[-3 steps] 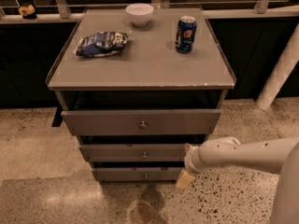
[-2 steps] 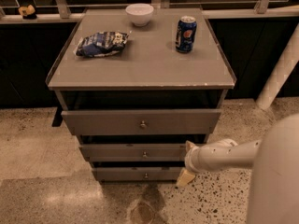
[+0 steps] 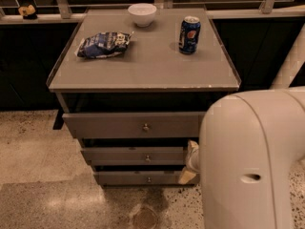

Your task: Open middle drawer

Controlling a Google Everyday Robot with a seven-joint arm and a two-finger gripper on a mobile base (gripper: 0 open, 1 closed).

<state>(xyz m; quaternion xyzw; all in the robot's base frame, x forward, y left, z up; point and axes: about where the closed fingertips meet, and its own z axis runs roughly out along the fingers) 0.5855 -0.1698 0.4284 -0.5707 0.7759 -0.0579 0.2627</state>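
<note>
Hanging low at the cabinet's right front in the one camera view, the tool (image 3: pixel 188 165) sits just beside the right end of the middle drawer (image 3: pixel 119 155), mostly hidden by the white arm (image 3: pixel 248 161) (spread or pressed together, I cannot tell). The drawer lies between its neighbours below the counter (image 3: pixel 143 70), its knob (image 3: pixel 147 158) untouched. The step looks like the approach. Next, the tool likely needs to shift left to the knob, grip it, then pull outward.

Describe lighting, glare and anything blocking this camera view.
Camera view: cabinet top evenly lit, deep shadow beneath its overhang; soft glare on the floor, lower left; the arm fills the lower right; the pincer sits low at the right end of the middle drawer.
</note>
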